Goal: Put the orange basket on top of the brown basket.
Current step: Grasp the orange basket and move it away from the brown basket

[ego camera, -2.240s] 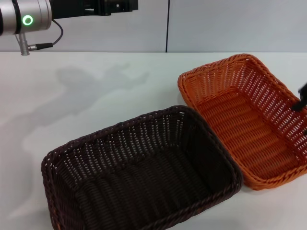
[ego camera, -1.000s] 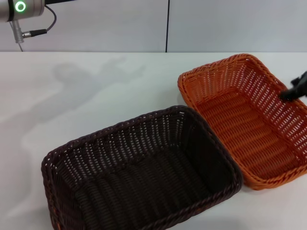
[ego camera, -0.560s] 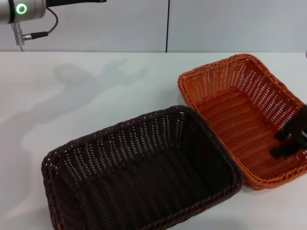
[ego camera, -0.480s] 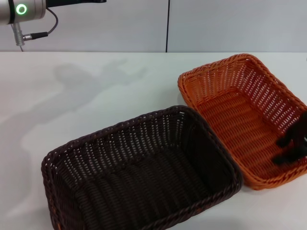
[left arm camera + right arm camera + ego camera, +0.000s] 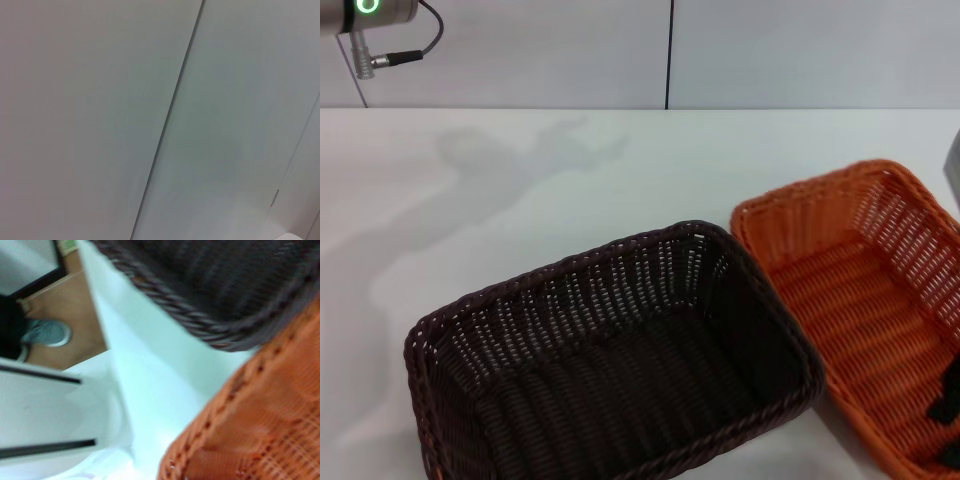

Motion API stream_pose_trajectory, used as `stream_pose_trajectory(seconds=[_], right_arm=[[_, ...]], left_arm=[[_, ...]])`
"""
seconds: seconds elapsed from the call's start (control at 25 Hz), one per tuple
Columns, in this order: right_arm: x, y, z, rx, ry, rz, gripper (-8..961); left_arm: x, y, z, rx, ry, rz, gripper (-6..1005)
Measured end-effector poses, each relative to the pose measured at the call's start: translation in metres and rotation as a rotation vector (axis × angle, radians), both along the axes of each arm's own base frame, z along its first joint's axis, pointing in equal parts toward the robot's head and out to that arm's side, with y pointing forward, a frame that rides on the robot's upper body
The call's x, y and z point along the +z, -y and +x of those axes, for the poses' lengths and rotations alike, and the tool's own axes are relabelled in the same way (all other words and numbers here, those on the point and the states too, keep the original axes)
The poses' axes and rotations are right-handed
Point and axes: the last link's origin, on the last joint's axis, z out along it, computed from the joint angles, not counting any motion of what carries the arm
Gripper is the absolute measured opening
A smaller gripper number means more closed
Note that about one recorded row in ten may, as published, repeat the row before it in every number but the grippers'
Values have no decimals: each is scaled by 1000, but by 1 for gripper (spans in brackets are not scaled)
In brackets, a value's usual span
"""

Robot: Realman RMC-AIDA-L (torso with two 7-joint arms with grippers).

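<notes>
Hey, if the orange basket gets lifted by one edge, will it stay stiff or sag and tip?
The orange basket looks rigid: its woven walls stand by themselves. Openwork sides suggest it is light. Held at one edge, it would probably hang tilted.

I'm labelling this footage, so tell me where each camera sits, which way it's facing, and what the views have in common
Head view: looks forward and down at the white table, brown basket, orange basket; left arm at the top left edge, right gripper inside the orange basket.
Left wrist view: faces only a pale wall; no robot parts show.
Right wrist view: close on both basket rims; no fingers show.
Shared: head and right wrist views both show the two baskets.
</notes>
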Motion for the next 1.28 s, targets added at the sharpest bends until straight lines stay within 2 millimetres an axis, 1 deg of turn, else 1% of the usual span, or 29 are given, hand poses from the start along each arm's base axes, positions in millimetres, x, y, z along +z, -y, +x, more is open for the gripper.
stream_pose_trajectory(seconds=[0.24, 0.4, 0.52, 0.68, 0.72, 0.76, 0.8, 0.84, 0.96, 1.0, 1.04, 1.16, 1.28], right_arm=[[-11, 19, -11, 15, 47, -185, 551], [-12, 19, -15, 47, 42, -216, 550], [-5, 8, -27, 100, -35, -149, 550], [13, -14, -41, 204, -106, 50, 550], [22, -26, -44, 262, -107, 161, 550], [22, -26, -44, 262, -107, 161, 550], [29, -38, -46, 343, -91, 252, 550], [29, -38, -46, 343, -91, 252, 550], [39, -54, -49, 485, -62, 341, 550], [43, -65, -53, 561, -49, 377, 550], [43, -65, -53, 561, -49, 377, 550], [42, -79, -59, 650, -42, 397, 550], [32, -86, -59, 695, -46, 370, 549]], left_arm=[[0, -2, 3, -6, -3, 2, 847], [1, -3, 5, -8, -1, 6, 847], [1, -3, 5, -8, -1, 6, 847], [-1, -2, 1, 2, 0, 0, 847], [-1, -2, 1, 2, 0, 0, 847], [-1, -2, 1, 2, 0, 0, 847], [-2, -2, 1, 4, 1, -1, 847], [-2, -2, 1, 4, 1, -1, 847], [-2, -2, -2, 6, 2, 4, 847], [-2, -2, -2, 6, 2, 4, 847], [-2, -2, -2, 7, 3, 8, 847], [-3, -3, -1, 7, 3, 8, 847], [-3, -3, -1, 7, 5, 7, 847]])
